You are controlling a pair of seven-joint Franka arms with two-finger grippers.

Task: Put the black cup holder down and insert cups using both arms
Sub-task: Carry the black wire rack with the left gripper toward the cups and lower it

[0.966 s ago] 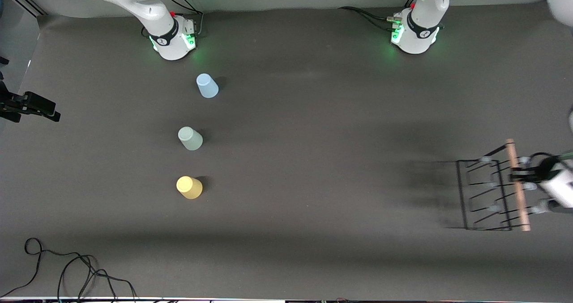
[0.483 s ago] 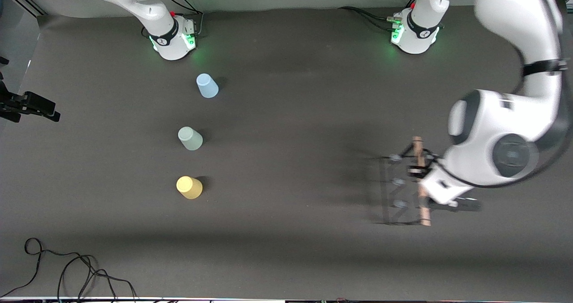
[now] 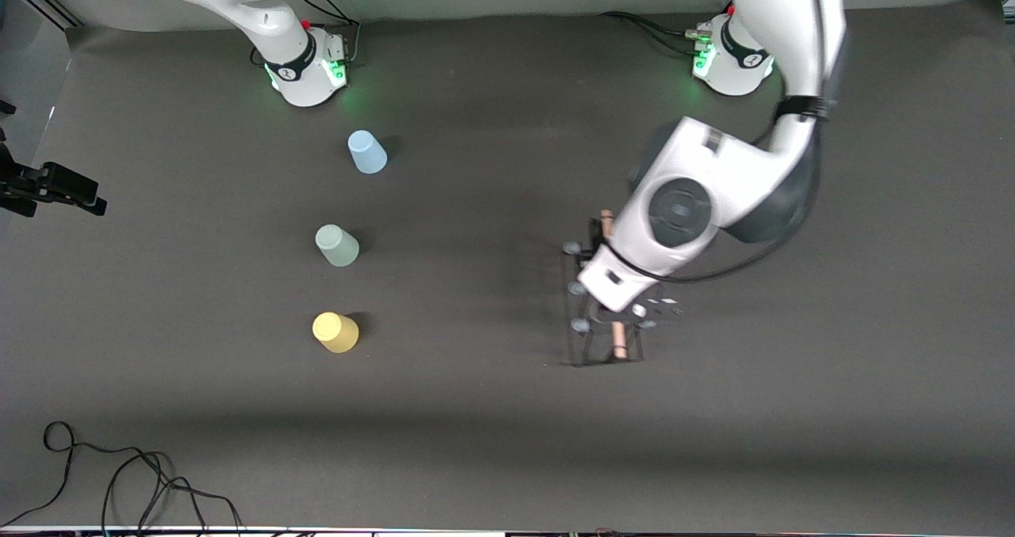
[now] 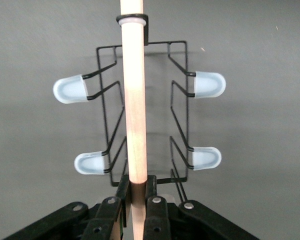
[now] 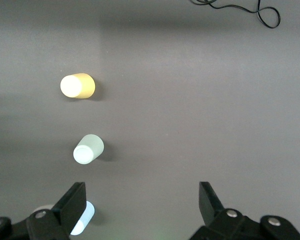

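Table edge nearest front camera: loose black cable (image 3: 119, 481) coiled at the right arm's end; broad bare dark table (image 3: 492, 450) alongside.
Yellow cup (image 3: 335, 332): upside down on the table, nearest of the three to the front camera; well apart from the rack.
Black cup holder (image 3: 600, 299): carried above mid-table, toward the left arm's end; base edge near the table, contact cannot be told. Open table all around it.
Holder look: black wire frame, long light wooden rod (image 4: 135, 100) down the middle, pale translucent caps (image 4: 70, 89) on pegs sticking out to both sides; four caps visible in left wrist view.
Left gripper (image 4: 136, 192): fingers clamped on the wooden rod near its middle.
Pale green cup (image 3: 337, 246): upside down, midway in the row of cups.
Light blue cup (image 3: 367, 152): upside down, farthest from the front camera, closest to the right arm's base (image 3: 305, 69).
Right gripper (image 5: 142, 202): fingers spread wide, empty, high up to the side of the light blue cup; arm waiting.
Side edge at right arm's end: the right gripper's dark open fingers (image 3: 51, 188), high above the table.
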